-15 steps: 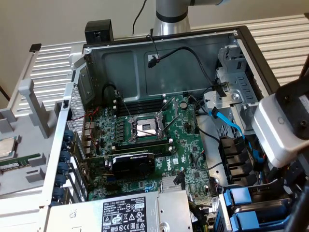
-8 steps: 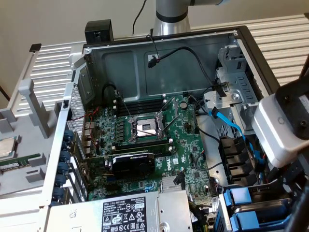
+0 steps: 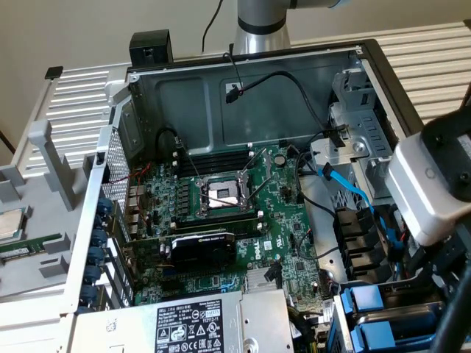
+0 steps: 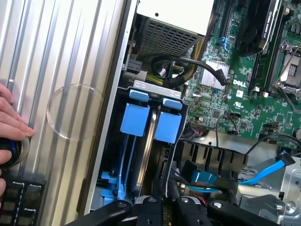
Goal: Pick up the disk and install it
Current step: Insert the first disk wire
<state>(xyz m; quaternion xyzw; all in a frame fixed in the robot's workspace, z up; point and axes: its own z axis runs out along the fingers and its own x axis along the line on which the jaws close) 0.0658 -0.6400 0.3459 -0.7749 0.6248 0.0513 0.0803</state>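
Two bright blue carrier tabs stand side by side in the drive bay at the case's edge, with a silver metal edge running between them. I cannot tell which of them carries the task's disk. My gripper hangs directly over the near end of that bay, its black linkage spanning both carriers. In the exterior view the blue carriers sit at the lower right of the case, under the arm's white-grey wrist housing.
The open case holds the green motherboard, a grey power-supply box and blue SATA cables. Black cables cross just beyond the bay. A person's hand rests on the ribbed metal surface beside the case.
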